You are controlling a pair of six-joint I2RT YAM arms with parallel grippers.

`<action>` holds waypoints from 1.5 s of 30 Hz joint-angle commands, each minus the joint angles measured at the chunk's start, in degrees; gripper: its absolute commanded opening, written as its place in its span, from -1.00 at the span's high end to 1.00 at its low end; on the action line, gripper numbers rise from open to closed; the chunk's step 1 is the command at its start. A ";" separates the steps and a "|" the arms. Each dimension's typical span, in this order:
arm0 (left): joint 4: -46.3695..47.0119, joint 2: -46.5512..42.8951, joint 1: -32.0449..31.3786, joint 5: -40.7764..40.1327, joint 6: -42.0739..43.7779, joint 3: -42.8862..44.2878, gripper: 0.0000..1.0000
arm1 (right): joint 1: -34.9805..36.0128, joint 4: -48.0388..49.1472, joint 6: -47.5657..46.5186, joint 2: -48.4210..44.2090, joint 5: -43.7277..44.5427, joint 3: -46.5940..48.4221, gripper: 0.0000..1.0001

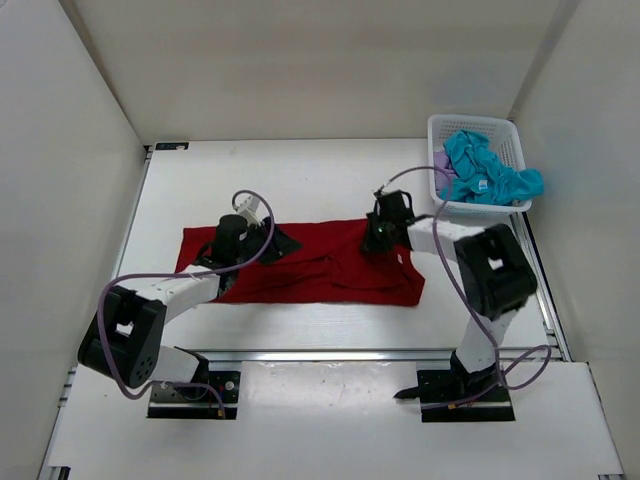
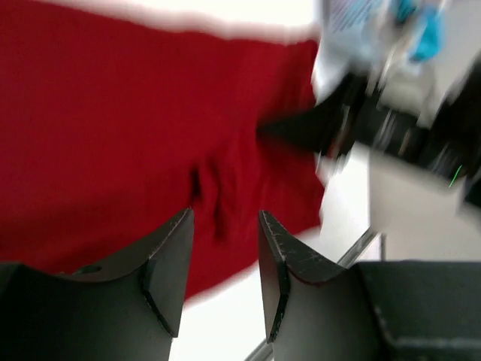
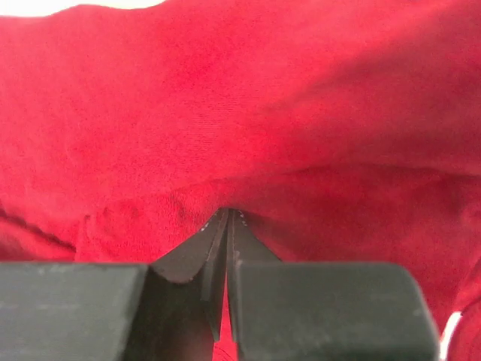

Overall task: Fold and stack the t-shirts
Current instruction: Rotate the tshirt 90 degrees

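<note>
Folding the first garment: the dark red t-shirt (image 1: 330, 270) lies flat as a long band across the middle of the tabletop (image 1: 300, 180), running from near the left edge toward the right edge. The teal t-shirt (image 1: 485, 170) and the lavender t-shirt (image 1: 442, 160) sit heaped in the basket (image 1: 475, 120) at the far right corner, not yet laid out.

My left fingers (image 2: 169, 259) stand spread over the left part of the red cloth with nothing between them; the blurred wrist view shows a small pucker in the fabric just ahead of their tips. My right fingers (image 3: 199, 248) are pressed together, tips down on a raised crease near the right end of the shirt. Whether a layer is caught between them I cannot tell.

I judge this an early stage: one shirt partly folded, nothing stacked. The next move, as I read it, calls for my right fingers to open and my left fingers to close on the cloth, so that the shirt can be turned at an angle on the tabletop.
</note>
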 commanded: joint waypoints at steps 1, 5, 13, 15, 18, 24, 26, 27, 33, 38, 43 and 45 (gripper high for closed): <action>-3.44 -3.28 -0.53 1.61 2.76 -3.30 0.00 | -0.90 -4.86 -3.76 10.57 -0.85 13.32 0.94; -5.72 -6.44 0.00 2.05 3.91 -4.70 0.00 | -2.21 -17.05 -7.11 30.74 -3.92 45.85 0.94; -16.34 -10.75 3.16 0.12 8.47 -3.21 -0.01 | -6.00 -16.21 -3.59 41.12 -15.46 80.25 0.65; -17.15 -11.80 3.43 -0.41 9.09 -3.57 -0.02 | -5.91 -21.45 -8.59 38.12 -13.43 87.22 0.44; -20.04 -13.03 3.52 0.46 10.05 -3.74 -0.04 | -5.47 -32.60 -12.11 35.56 -12.02 97.43 0.21; -29.35 -14.54 6.24 -0.23 18.93 2.30 -0.06 | 1.54 -54.18 -16.95 31.61 -2.27 99.42 0.40; -36.01 -14.18 6.42 -0.68 24.19 5.83 -0.09 | 5.23 -54.54 -18.36 28.10 1.95 94.32 0.44; -38.04 -14.62 6.42 -1.72 25.60 6.71 -0.09 | 6.91 -52.97 -20.02 24.86 4.13 89.69 0.43; -36.48 -22.53 7.73 -0.33 25.00 2.50 -0.08 | 12.18 -35.26 -17.32 0.96 12.51 50.27 0.39; -40.00 -24.03 9.75 -0.24 26.67 8.11 -0.08 | 16.93 1.54 -0.30 -12.35 4.70 7.88 0.33; -37.89 -22.45 9.05 2.13 25.53 9.44 -0.09 | 24.31 16.04 7.72 -2.08 5.64 4.83 0.25; -36.84 -22.70 10.45 3.18 24.74 8.83 -0.08 | 25.98 19.54 9.84 3.27 7.23 7.45 0.24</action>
